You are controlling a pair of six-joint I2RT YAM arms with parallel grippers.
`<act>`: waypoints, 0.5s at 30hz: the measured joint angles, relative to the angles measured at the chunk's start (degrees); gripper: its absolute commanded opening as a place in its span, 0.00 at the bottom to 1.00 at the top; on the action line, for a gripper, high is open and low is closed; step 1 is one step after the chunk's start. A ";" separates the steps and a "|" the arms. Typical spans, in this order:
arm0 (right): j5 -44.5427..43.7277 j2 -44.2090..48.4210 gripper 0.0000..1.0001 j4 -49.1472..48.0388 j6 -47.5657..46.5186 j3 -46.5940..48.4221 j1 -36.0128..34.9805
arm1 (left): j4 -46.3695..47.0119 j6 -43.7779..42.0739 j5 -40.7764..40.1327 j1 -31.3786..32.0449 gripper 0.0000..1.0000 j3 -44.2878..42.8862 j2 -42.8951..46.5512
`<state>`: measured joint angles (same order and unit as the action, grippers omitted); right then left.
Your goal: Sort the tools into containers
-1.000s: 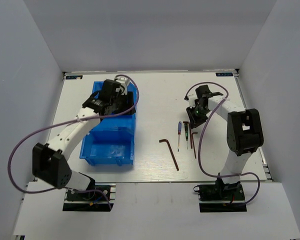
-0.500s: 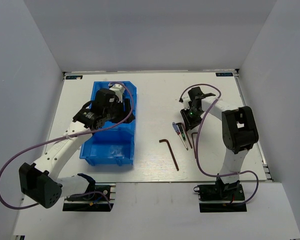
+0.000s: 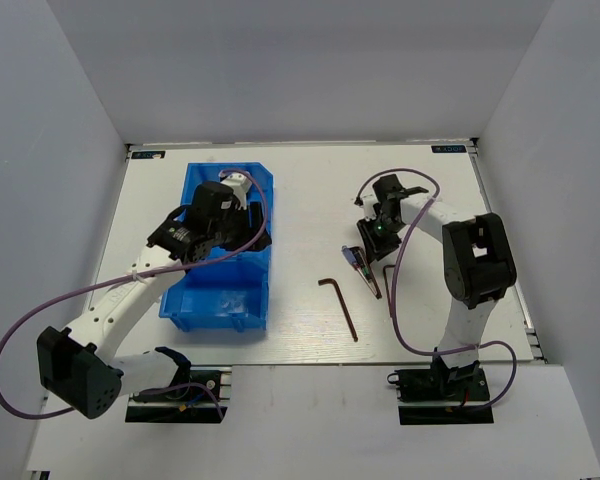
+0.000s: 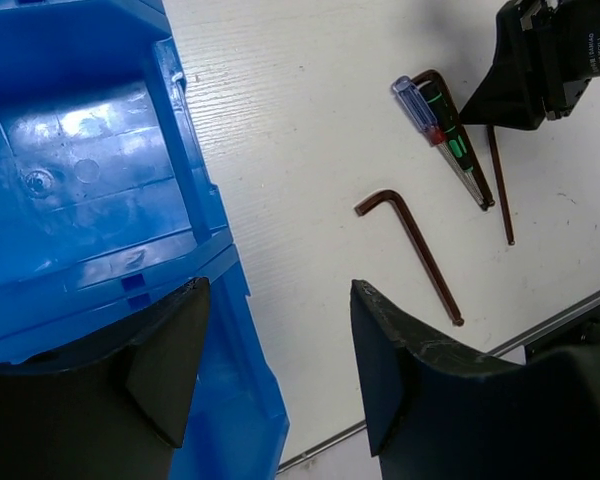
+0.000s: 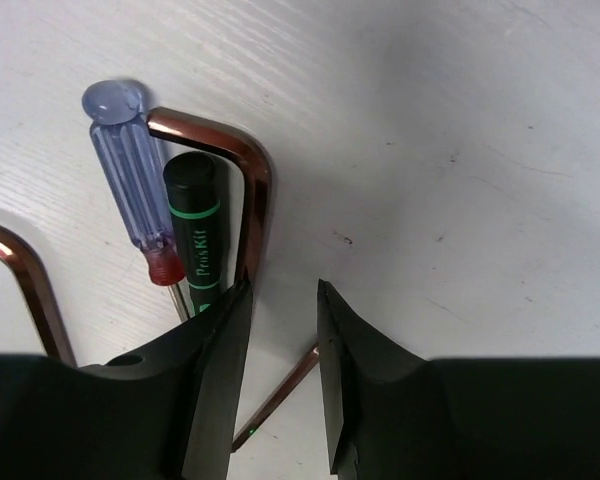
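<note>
The blue bin (image 3: 220, 292) sits on the left of the table. My left gripper (image 3: 248, 228) hovers open and empty over its right wall, which also shows in the left wrist view (image 4: 195, 190). A dark L-shaped hex key (image 3: 338, 305) lies mid-table. My right gripper (image 3: 373, 238) is low on the table, jaws narrowly open and empty. A blue-handled screwdriver (image 5: 130, 180), a green-and-black screwdriver (image 5: 195, 230) and a second hex key (image 5: 242, 175) lie bunched against its left finger. A thin hex key (image 5: 280, 395) lies under the gap.
The bin compartments in the left wrist view (image 4: 90, 170) hold nothing that I can see. The table's near edge (image 4: 540, 325) runs close below the hex key (image 4: 410, 250). The right gripper (image 4: 540, 60) shows beside the screwdrivers (image 4: 435, 120) in that view.
My right gripper has moved left and pushed the screwdrivers and a hex key into a slanted bunch. My left arm has drawn back from the bin's far end.
</note>
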<state>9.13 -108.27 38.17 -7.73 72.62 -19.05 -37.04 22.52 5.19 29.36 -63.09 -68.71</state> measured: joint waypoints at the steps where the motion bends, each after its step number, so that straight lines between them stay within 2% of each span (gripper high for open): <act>1: 0.20 0.09 0.39 0.02 0.02 -0.07 -0.11 | 0.00 0.07 0.00 0.13 0.69 0.07 0.00; 15: 0.72 0.68 0.42 -0.35 -0.17 -1.29 -1.44 | 0.00 0.70 -0.04 1.16 0.69 0.20 0.00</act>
<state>9.85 -107.59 37.82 -7.90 71.33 -20.49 -37.04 23.22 5.15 30.52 -62.89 -68.71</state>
